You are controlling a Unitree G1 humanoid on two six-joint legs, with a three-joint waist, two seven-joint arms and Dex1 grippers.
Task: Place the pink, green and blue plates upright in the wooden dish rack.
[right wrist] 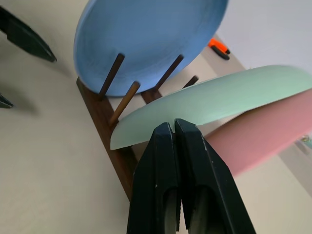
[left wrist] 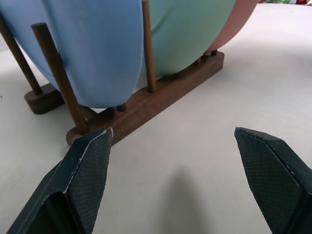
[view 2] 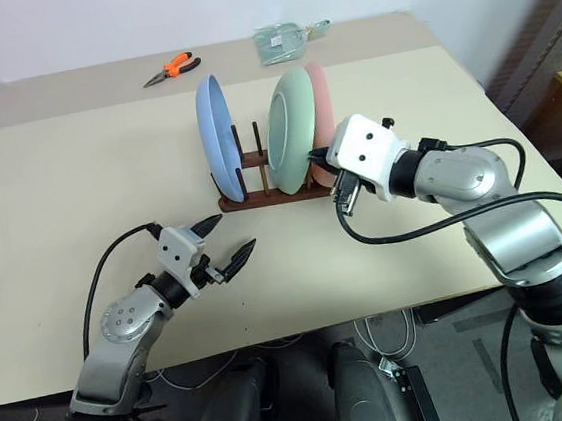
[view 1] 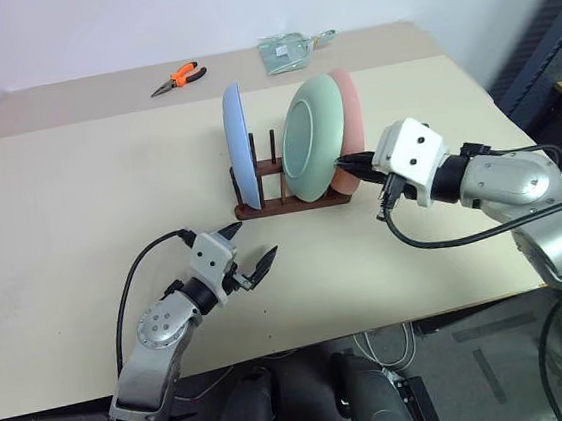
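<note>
The right gripper (right wrist: 174,127) has its two black fingers pressed flat together on nothing, tips just short of the lower rim of the green plate (view 1: 312,137). Just beside that rim, on the same side as the fingers, leans the pink plate (view 1: 352,112), touching or nearly touching the green one. The left gripper (view 1: 248,251) hovers over the table (view 1: 80,211) with fingers spread wide and empty, pointing at the near end of the wooden dish rack (left wrist: 146,105). Nearest those fingers stands the blue plate (view 1: 238,145), upright between pegs. All three plates sit in the rack. They look light, stiff, smooth plastic, likely slippery; a pinch across the thin rim near the top seems safest. Orange-handled pliers (view 1: 180,78) and a clear packet (view 1: 286,49) lie well beyond the rack.
</note>
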